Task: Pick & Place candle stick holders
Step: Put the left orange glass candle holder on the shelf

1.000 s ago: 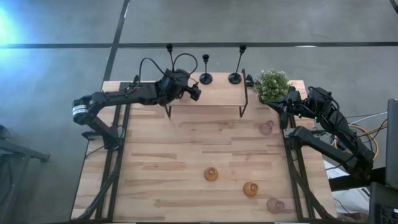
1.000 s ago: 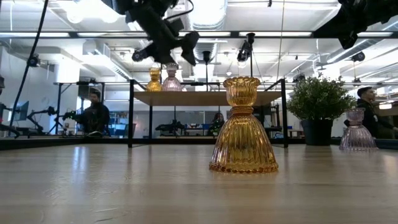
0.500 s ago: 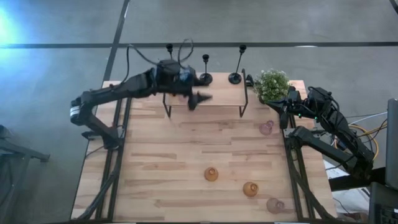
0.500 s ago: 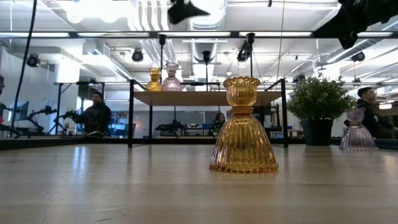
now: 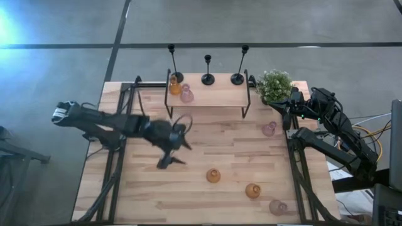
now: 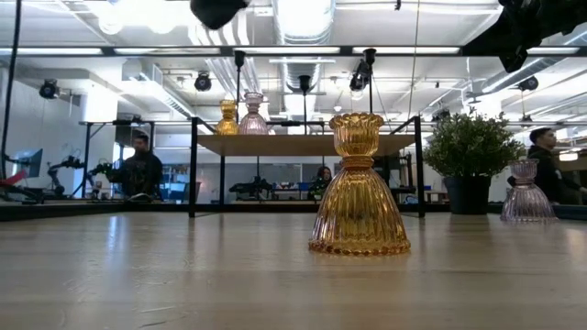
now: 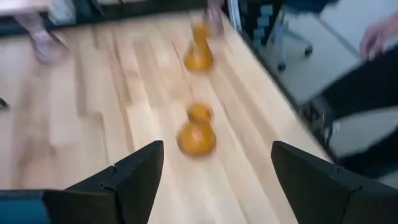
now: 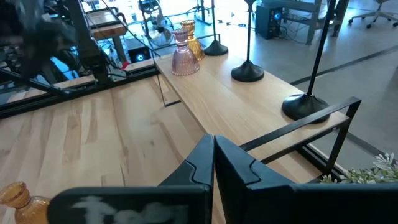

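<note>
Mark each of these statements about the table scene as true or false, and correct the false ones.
1. Two small glass holders, an amber one and a pink one, stand on the wooden shelf. True.
2. The left gripper holds an amber holder. False: it is open and empty, above the bare table.
3. Three black holders stand along the shelf's far edge. True.
4. The right gripper is open wide. False: its fingers are shut, beside the plant.
5. The plant sits on the shelf. False: it stands on the table, right of the shelf.
</note>
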